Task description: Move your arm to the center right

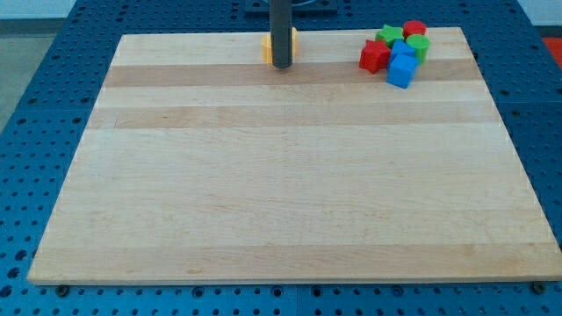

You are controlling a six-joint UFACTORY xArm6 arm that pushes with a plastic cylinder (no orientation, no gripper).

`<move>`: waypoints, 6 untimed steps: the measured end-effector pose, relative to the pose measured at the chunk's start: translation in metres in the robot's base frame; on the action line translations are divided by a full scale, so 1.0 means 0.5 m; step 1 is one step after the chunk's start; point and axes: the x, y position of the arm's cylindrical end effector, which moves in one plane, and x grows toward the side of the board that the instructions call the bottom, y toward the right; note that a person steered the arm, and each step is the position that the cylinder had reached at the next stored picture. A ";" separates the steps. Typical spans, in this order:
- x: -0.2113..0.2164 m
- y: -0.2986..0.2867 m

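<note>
Rod's lower end, my tip (281, 65), rests on wooden board (281, 175) near view's top edge, just left of centre. No pincer on my arm, only plain rod, so nothing apart or together. Yellow block (266, 48) sits just behind tip, partly hidden. Centre right of board lies well apart, toward view's right. Cluster at top right: red star (373, 56), green star (389, 35), red block (414, 29), green block (419, 46), blue blocks (402, 68).

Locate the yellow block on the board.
The yellow block sits at the view's top edge, left of the coloured cluster, partly hidden behind my tip.
</note>
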 end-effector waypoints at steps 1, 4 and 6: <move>0.003 0.000; 0.229 0.107; 0.223 0.379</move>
